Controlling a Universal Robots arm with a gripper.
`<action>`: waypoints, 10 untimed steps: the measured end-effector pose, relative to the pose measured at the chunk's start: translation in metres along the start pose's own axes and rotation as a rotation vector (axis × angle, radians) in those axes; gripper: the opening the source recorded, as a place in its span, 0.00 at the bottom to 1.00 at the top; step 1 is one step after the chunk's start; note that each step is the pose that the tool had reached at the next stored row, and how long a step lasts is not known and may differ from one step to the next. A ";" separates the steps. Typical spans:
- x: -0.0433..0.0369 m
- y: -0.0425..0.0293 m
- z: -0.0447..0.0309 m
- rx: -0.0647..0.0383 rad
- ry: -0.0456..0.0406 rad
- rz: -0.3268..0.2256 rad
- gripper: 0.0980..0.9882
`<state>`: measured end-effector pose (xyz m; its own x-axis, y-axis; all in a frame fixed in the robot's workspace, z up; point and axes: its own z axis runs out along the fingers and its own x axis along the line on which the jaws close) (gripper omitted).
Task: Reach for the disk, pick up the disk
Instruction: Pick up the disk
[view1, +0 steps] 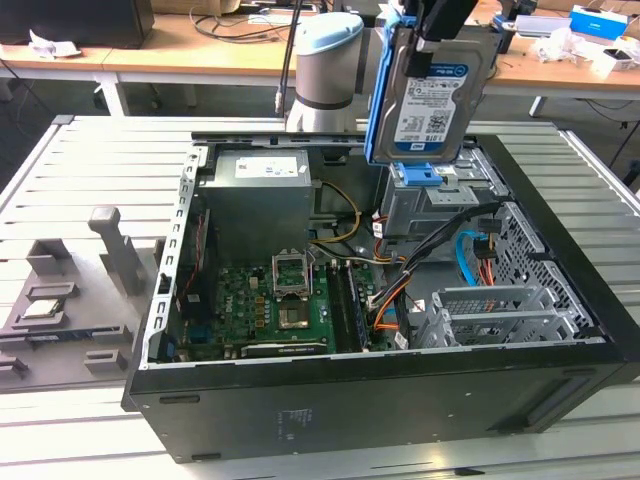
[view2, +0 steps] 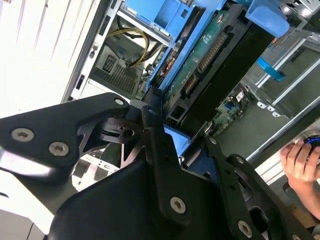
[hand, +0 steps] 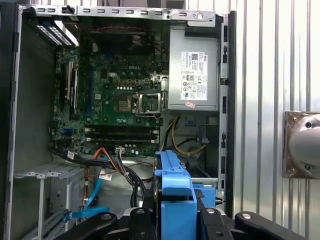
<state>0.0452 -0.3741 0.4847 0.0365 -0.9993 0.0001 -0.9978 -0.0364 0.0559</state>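
Note:
The disk (view1: 430, 95) is a silver drive with a blue-and-white label and blue side rails. It hangs upright above the drive cage (view1: 440, 205) of the open computer case, clear of it. My gripper (view1: 441, 35) comes down from above and is shut on the disk's upper end. In the second wrist view the disk's green circuit-board side (view2: 210, 50) runs away from my black fingers (view2: 155, 130), which clamp its near end. In the first wrist view the disk's blue rail edge (hand: 174, 192) sits between the finger bases, over the case's interior.
The black case (view1: 380, 400) lies open with motherboard (view1: 265, 305), power supply (view1: 260, 195) and loose cables (view1: 400, 290). A blue latch piece (view1: 425, 173) sits atop the cage. A grey fixture (view1: 60, 300) holds parts at the exterior view's left. A person's hand (view2: 300, 162) is beside the case.

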 end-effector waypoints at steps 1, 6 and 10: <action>0.0018 0.0001 0.0000 0.000 0.0000 0.000 0.30; 0.0160 0.0006 0.0000 0.000 0.0003 0.000 0.30; 0.0285 0.0010 0.0001 0.000 0.0008 0.000 0.30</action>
<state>0.0452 -0.4026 0.4847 0.0365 -0.9993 0.0009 -0.9978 -0.0364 0.0559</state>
